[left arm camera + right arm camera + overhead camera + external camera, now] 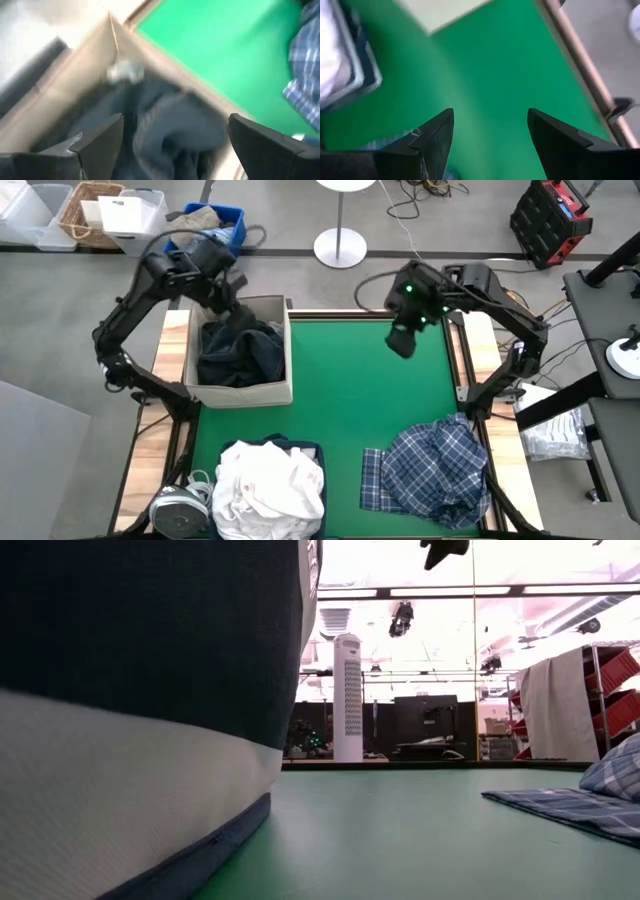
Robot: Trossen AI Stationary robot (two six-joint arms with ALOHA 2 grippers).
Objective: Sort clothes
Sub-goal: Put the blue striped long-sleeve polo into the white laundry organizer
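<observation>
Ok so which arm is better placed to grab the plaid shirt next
Right, likely. The right gripper hangs open over the mat on the plaid shirt's side, nothing held. The left gripper is open over the box of dark clothes, across the table.

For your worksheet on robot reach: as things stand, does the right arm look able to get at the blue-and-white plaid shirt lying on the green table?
Probably yes. The right gripper hangs open and empty above bare green table, and the blue-and-white plaid shirt lies uncovered on that arm's side, with nothing between them.
</observation>
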